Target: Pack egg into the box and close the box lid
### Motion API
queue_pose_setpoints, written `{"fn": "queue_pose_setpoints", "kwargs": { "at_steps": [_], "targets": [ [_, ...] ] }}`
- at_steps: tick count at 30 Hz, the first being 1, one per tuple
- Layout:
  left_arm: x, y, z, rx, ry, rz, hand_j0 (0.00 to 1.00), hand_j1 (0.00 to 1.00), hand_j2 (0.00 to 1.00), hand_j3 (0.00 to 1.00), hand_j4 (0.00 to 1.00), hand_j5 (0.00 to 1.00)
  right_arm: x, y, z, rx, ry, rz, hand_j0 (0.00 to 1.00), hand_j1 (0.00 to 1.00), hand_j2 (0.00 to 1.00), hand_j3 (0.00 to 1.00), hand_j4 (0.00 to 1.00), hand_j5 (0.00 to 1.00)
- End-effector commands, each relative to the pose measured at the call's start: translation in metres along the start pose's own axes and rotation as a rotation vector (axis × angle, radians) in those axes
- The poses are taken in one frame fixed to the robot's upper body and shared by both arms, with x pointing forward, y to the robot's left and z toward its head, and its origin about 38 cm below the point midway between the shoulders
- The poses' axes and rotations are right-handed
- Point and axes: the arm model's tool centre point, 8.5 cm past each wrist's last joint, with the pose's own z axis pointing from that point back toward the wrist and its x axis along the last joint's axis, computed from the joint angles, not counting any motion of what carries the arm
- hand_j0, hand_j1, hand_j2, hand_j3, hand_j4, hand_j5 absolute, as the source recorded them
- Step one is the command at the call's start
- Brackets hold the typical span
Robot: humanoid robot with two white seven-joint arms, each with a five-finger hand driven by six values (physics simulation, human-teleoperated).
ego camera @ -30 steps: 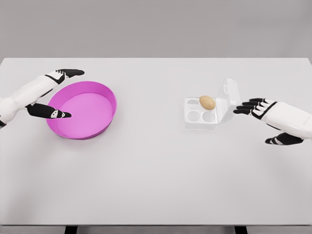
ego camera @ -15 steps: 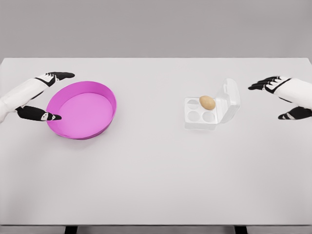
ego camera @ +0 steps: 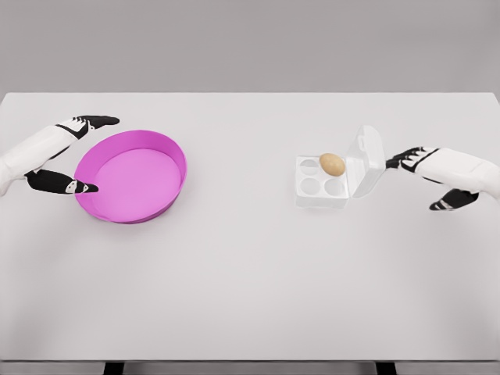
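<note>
The right hand's (ego camera: 426, 173) fingers (ego camera: 400, 160) are spread and hold nothing, their tips at the back of the box's raised lid (ego camera: 367, 158); actual contact is hard to judge. Its arm runs off the right edge. The egg (ego camera: 332, 163) sits in a rear cell of the clear box (ego camera: 320, 182), whose walls barely show against the white table (ego camera: 250, 273). The left hand (ego camera: 58, 156) is spread wide beside the pink bowl (ego camera: 134, 176), thumb near the rim, forearm cut off at the edge.

Egg (ego camera: 332, 164) in open clear box (ego camera: 322, 186), right robot hand (ego camera: 426, 173) beside raised lid (ego camera: 367, 159), left robot hand (ego camera: 62, 156) flanking pink bowl (ego camera: 173, 184)
</note>
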Motion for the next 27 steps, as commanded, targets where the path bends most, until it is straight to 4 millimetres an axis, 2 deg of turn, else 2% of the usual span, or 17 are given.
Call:
{"fn": "queue_pose_setpoints", "kwargs": {
  "at_steps": [1, 2, 3, 6, 10, 12, 21, 25, 27],
  "targets": [
    [0.0, 0.001, 0.0, 0.004, -0.001, 0.006, 1.0, 1.0, 1.0, 1.0, 1.0, 1.0, -0.02, 0.011, 0.007, 0.023, 0.057, -0.047, 0.98, 0.98, 0.98, 0.98, 0.98, 0.98],
    [0.0, 0.001, 0.0, 0.004, -0.001, 0.006, 1.0, 1.0, 1.0, 1.0, 1.0, 1.0, -0.031, 0.014, 0.012, 0.029, 0.087, -0.066, 0.98, 0.98, 0.98, 0.98, 0.98, 0.98],
    [0.0, 0.001, 0.0, 0.004, -0.001, 0.006, 1.0, 1.0, 1.0, 1.0, 1.0, 1.0, -0.033, 0.012, 0.013, 0.026, 0.092, -0.067, 0.98, 0.98, 0.98, 0.98, 0.98, 0.98],
    [0.0, 0.001, 0.0, 0.004, -0.001, 0.006, 1.0, 1.0, 1.0, 1.0, 1.0, 1.0, -0.028, 0.011, 0.008, 0.017, 0.074, -0.063, 0.98, 0.98, 0.98, 0.98, 0.98, 0.98],
    [0.0, 0.001, 0.0, 0.004, -0.001, 0.006, 1.0, 1.0, 1.0, 1.0, 1.0, 1.0, -0.013, 0.001, 0.002, -0.002, 0.029, -0.031, 0.98, 0.98, 0.98, 0.98, 0.98, 0.98],
    [0.0, 0.001, 0.0, 0.005, -0.002, 0.007, 1.0, 1.0, 1.0, 1.0, 1.0, 1.0, 0.005, -0.009, -0.005, -0.023, -0.021, 0.007, 0.98, 0.98, 0.98, 0.98, 0.98, 0.98],
    [0.0, 0.001, 0.0, 0.005, -0.002, 0.007, 1.0, 1.0, 1.0, 1.0, 1.0, 1.0, 0.048, -0.029, -0.023, -0.101, -0.136, 0.064, 0.98, 0.98, 0.98, 0.98, 0.98, 0.98],
    [0.0, 0.001, 0.0, 0.005, -0.002, 0.007, 1.0, 1.0, 1.0, 1.0, 1.0, 1.0, 0.073, -0.025, -0.038, -0.119, -0.207, 0.064, 0.98, 0.98, 0.98, 0.98, 0.98, 0.98],
    [0.0, 0.001, 0.0, 0.005, -0.002, 0.007, 1.0, 1.0, 1.0, 1.0, 1.0, 1.0, 0.075, -0.026, -0.04, -0.126, -0.213, 0.062, 0.98, 0.98, 0.98, 0.98, 0.98, 0.98]
  ]
}}
